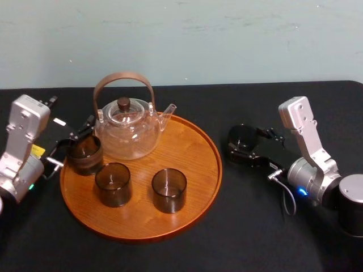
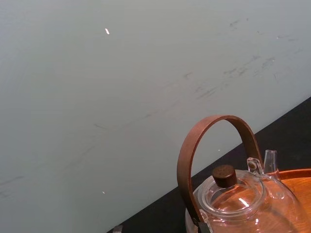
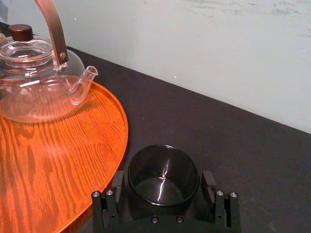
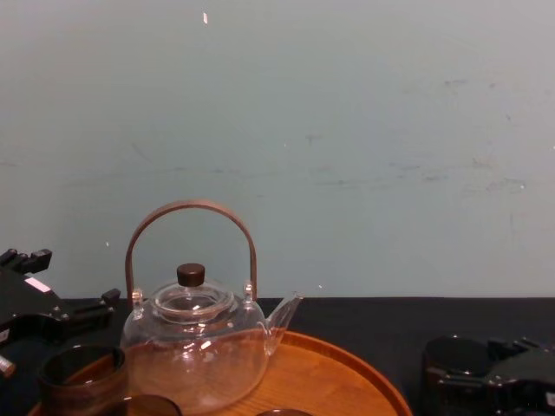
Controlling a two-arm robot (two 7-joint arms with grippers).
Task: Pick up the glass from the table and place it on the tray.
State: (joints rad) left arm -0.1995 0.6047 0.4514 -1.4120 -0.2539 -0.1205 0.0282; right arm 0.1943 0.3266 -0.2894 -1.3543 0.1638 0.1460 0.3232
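Dark glass [image 3: 160,160] stands upright on the black table [image 1: 255,226], just beside the right rim of the round wooden tray [image 1: 193,170] and not on it. The right gripper [image 3: 163,177] is low at the table and has this glass between its two black fingers [image 3: 118,180]; they are spread wide open, not pinching it. On the tray stands a clear glass teapot [image 1: 127,127] with a brown bent handle and a dark knob on the lid. In front of the teapot there are two more dark cups [image 1: 113,184], apart from each other. A third dark cup [image 1: 85,154] sits at the left edge of the tray. The left gripper [image 1: 72,141] is just beside this third cup; it is spread wide open.
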